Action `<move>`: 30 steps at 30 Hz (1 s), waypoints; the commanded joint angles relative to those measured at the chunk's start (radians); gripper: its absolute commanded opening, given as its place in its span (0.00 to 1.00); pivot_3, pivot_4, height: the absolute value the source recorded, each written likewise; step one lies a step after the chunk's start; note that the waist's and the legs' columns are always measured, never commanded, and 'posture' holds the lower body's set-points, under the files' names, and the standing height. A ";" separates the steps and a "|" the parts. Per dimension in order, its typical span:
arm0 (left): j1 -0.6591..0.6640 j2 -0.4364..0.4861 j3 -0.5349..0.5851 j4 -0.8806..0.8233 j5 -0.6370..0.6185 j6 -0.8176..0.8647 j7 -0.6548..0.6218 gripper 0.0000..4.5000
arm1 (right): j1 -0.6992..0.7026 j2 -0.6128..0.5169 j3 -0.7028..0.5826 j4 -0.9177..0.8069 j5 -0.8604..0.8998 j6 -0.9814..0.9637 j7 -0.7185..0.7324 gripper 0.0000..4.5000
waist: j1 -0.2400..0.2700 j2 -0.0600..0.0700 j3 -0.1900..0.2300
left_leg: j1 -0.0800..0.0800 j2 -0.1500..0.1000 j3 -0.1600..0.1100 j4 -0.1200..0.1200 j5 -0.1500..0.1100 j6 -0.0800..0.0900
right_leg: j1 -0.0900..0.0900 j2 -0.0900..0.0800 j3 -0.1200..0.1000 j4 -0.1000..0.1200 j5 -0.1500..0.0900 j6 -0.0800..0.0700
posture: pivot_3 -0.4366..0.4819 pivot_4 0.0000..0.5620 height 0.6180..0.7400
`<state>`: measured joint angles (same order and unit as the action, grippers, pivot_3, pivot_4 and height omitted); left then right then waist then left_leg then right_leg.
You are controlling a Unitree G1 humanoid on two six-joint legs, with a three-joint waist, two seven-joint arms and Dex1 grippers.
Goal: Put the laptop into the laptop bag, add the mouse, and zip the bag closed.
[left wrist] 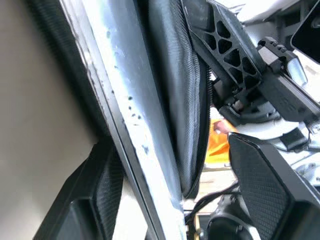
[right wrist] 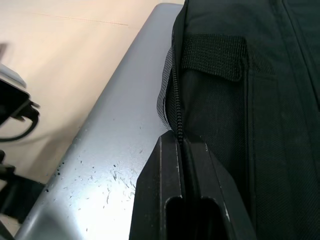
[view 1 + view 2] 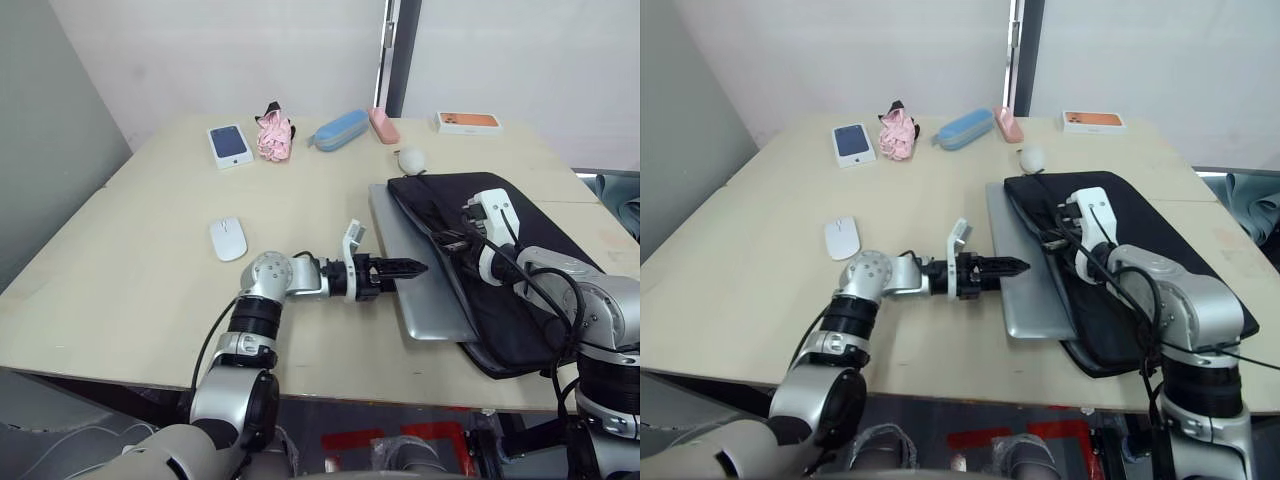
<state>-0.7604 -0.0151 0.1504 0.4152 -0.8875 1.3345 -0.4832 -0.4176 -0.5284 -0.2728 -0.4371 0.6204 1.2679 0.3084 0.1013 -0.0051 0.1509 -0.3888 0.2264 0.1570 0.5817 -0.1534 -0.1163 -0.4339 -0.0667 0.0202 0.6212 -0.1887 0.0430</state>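
- mouse sits alone on table, left of everything and well apart from the bag; not packed yet
- left gripper at laptop's left edge; wrist view shows its fingers spread either side of that edge, not clamped
- laptop's left edge is raised off the table, right part under the bag flap, left strip bare, so only partly in
- bag to the right, mouth facing left over laptop
- right gripper pinched closed on bag's zipper edge, lifting the flap
- to do it well: keep flap held up, push laptop rightward square to the mouth, slowly, so corners don't catch the zipper
- hidden: how deep laptop sits inside, bag's near corner behind right arm, zipper pull not made out
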 commanded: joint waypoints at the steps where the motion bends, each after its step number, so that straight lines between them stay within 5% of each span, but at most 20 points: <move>1: -0.007 0.027 0.008 -0.068 -0.022 -0.007 -0.067 0.75 | -0.006 -0.045 -0.020 -0.010 0.024 -0.013 0.047 0.00 | 0.001 0.000 0.000 | 0.000 0.000 0.000 0.000 0.000 0.000 | 0.000 0.000 0.000 0.000 0.000 0.000 | 0.48 0.27 1.00; 19: -0.095 -0.004 0.001 0.119 0.083 -0.148 -0.156 0.75 | 0.019 -0.064 -0.038 -0.041 0.131 0.041 0.109 0.00 | 0.002 0.000 0.000 | -0.001 -0.001 0.000 0.000 0.000 0.001 | 0.000 -0.001 0.000 -0.001 0.000 0.000 | 0.48 0.27 1.00; 28: -0.065 0.018 -0.002 0.060 0.071 -0.087 -0.174 0.10 | 0.044 -0.075 -0.048 -0.015 0.106 -0.004 0.097 0.00 | 0.003 0.001 0.000 | -0.001 -0.001 0.000 0.000 0.000 0.001 | 0.000 -0.001 0.000 -0.001 0.000 0.000 | 0.48 0.27 1.00; 30: -0.062 0.020 0.000 0.052 0.071 -0.076 -0.176 0.05 | 0.046 -0.078 -0.051 -0.011 0.107 -0.008 0.098 0.00 | 0.005 0.001 0.000 | -0.001 -0.001 0.000 0.000 0.000 0.001 | 0.000 -0.001 0.000 -0.001 0.000 0.000 | 0.48 0.27 1.00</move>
<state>-0.7993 0.0108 0.1365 0.5477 -0.7725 1.2551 -0.6168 -0.3668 -0.5939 -0.2928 -0.4375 0.7184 1.2848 0.4038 0.1061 -0.0044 0.1509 -0.3903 0.2255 0.1568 0.5813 -0.1532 -0.1156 -0.4343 -0.0674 0.0199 0.6199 -0.1885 0.0432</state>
